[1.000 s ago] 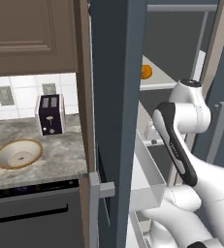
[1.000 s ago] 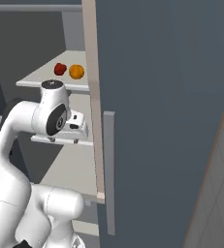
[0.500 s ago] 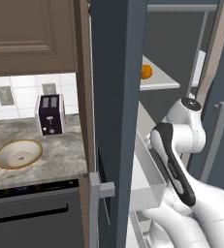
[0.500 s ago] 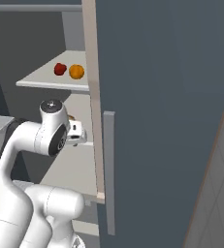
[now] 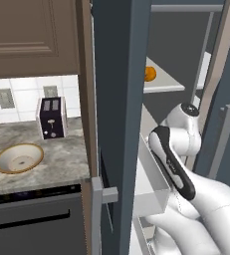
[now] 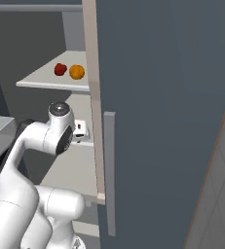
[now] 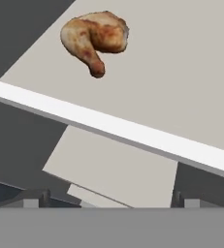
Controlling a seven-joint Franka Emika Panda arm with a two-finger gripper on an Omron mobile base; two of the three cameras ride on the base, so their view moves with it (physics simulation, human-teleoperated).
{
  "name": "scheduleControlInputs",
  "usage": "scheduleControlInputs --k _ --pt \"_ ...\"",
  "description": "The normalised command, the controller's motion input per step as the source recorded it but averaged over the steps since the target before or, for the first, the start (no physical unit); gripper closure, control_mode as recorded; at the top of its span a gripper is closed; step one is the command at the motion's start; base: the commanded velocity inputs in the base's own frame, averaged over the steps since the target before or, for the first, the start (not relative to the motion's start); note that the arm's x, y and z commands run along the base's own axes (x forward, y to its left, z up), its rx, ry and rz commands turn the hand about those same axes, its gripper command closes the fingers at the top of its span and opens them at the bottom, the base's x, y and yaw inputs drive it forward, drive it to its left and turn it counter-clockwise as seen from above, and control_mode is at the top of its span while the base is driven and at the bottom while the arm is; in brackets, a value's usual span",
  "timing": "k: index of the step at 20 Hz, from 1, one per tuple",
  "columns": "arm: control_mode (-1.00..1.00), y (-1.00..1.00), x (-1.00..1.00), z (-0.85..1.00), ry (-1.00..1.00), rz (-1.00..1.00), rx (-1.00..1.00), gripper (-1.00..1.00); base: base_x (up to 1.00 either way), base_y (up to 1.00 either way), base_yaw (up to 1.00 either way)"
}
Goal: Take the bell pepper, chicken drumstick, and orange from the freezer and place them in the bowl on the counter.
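The golden-brown chicken drumstick lies on a pale freezer shelf, ahead of my gripper and apart from it. The gripper is open; its two dark fingertips stand wide apart with nothing between them. My hand reaches into the dark grey freezer at the lower shelf. On the shelf above sit the red bell pepper and the orange, side by side; the orange also peeks past the door edge. The beige bowl rests on the marbled counter, with nothing in it.
A dark toaster stands behind the bowl against the tiled wall. The open freezer door stands between the arm and the counter. A pale drawer juts out low beside my arm. A white shelf lip crosses in front of the fingers.
The arm has dropped from near the upper shelf to the lower shelf and pushed the hand further into the freezer. The pepper and orange have not moved.
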Motion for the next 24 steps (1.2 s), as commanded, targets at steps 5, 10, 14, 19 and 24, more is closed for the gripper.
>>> scheduleControlInputs --k 5,10,14,19,24 --pt "-1.00 0.00 0.32 0.00 0.05 0.06 0.00 -1.00 0.00 0.00 0.00" --pt "-1.00 0.02 0.25 0.00 0.02 0.06 0.00 -1.00 0.00 0.00 0.00" --pt "-1.00 0.16 0.20 0.00 0.00 0.06 0.00 -1.00 0.00 0.00 0.00" --pt "-1.00 0.20 0.09 0.00 0.00 0.09 0.00 -1.00 0.00 0.00 0.00" --pt "-1.00 0.25 0.01 0.00 0.00 0.09 0.00 -1.00 0.00 0.00 0.00"
